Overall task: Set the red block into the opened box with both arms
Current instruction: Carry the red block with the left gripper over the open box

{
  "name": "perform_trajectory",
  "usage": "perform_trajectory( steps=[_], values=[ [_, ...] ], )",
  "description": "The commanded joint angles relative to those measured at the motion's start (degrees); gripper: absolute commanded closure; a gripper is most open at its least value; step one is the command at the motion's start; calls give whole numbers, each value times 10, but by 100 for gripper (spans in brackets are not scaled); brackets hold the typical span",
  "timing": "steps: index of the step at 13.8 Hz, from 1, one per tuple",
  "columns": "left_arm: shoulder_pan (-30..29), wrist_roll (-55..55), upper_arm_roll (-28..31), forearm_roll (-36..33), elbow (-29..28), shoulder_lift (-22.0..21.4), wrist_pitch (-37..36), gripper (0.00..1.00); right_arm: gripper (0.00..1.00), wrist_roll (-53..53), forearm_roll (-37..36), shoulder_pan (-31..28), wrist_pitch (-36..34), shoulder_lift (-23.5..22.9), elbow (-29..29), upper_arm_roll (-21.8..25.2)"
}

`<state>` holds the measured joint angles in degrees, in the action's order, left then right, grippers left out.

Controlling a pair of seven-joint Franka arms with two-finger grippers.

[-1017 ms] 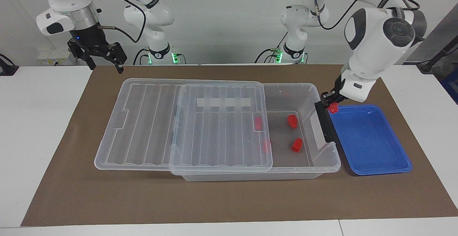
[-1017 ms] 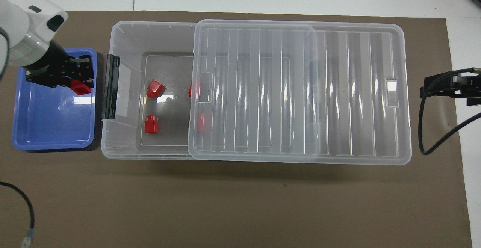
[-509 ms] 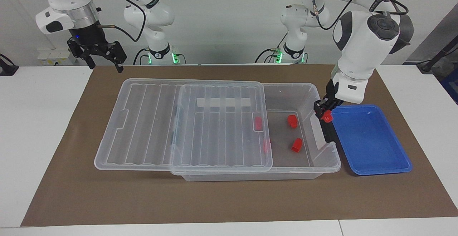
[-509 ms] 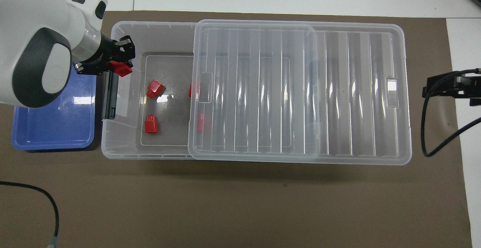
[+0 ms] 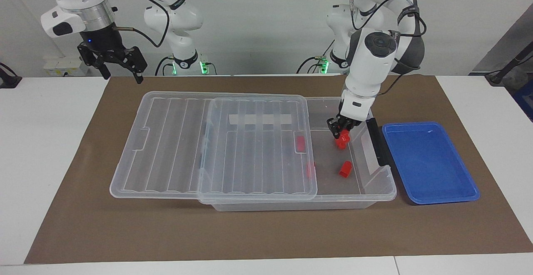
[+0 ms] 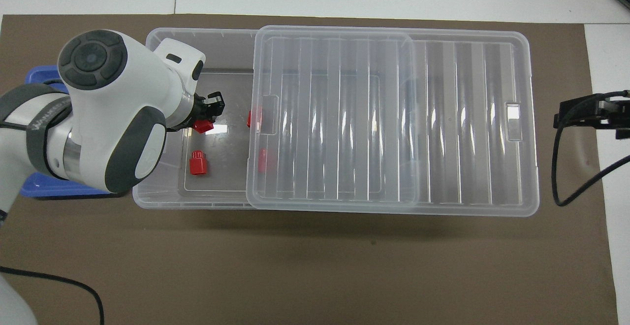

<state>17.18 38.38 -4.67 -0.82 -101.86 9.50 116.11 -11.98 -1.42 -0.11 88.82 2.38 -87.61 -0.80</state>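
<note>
The left gripper (image 5: 340,132) grips a red block (image 5: 342,138) over the open box (image 5: 377,191); it only needs dropping. The right gripper (image 5: 118,64) waits open over the mat.

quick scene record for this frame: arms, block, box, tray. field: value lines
left gripper: shut on red block, over the open end of the box
right gripper: open, waiting over the right arm's end of the table
lid: slid partway off toward the right arm's end
loose blocks in box: at least one in the open, two under the lid
blue tray: empty
</note>
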Motion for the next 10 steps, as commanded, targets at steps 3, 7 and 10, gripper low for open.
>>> perform_trajectory(
  steps=[3,7,10],
  values=[
    [30,-36,6,-10,-69,17,103,81,0,-2,4,-2,-6,6,-1,-2],
    [19,-89,7,-10,-70,58,141,81,0,-2,4,-2,-6,6,-1,-2],
    [2,-138,6,-10,-85,69,152,81,0,-2,4,-2,-6,6,-1,-2]
  ],
)
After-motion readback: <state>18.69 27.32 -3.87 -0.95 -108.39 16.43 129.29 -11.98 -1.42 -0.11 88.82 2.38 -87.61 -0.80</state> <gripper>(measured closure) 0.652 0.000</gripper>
